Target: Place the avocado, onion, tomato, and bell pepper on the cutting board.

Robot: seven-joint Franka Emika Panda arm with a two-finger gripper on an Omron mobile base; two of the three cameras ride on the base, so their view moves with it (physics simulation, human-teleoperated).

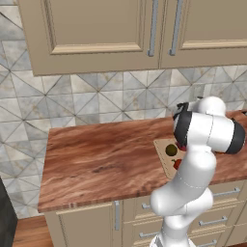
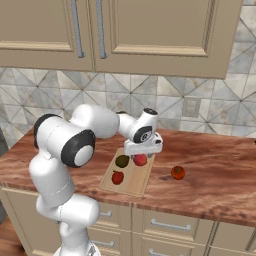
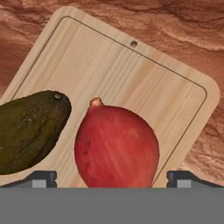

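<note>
Counter (image 2: 210, 172): cutting board (image 2: 137, 184), tomato.

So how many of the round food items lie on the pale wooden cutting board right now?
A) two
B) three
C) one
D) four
B: the pale wooden cutting board carries the dark olive-green avocado, the red onion and a small red bell pepper; the tomato sits off it on the reddish-brown counter.

No readable text, labels, brands or numbers on any surface in these views
</note>
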